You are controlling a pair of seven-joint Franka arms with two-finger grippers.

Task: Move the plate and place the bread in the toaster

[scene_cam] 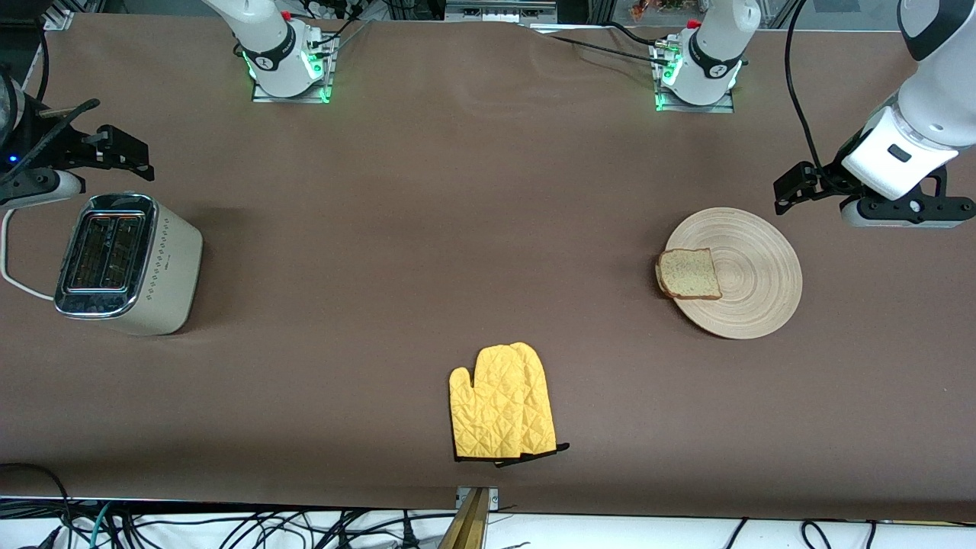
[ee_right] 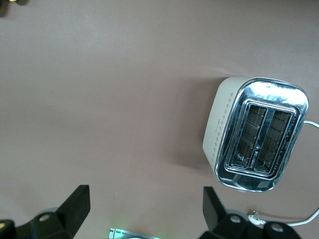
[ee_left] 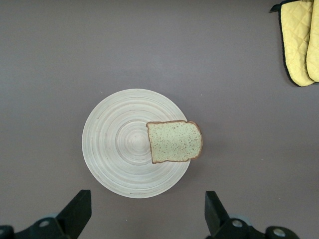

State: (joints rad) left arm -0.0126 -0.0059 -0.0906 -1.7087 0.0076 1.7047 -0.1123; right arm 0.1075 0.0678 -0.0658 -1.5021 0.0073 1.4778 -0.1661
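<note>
plates: one plate [scene_cam: 751, 293] | bread: one slice of bread [scene_cam: 688, 273] | toasters: one toaster [scene_cam: 126, 263], two slots | oven mitts: two yellow oven mitts [scene_cam: 502, 402] | robot arms: two

The toaster [ee_right: 256, 134] is being viewed from above, standing on the brown table [ee_right: 99, 99]; its chrome top and two empty slots are being shown, with diamond marks along its cream side. The right gripper [ee_right: 144, 211] is being held spread apart, empty, above the table.
</note>
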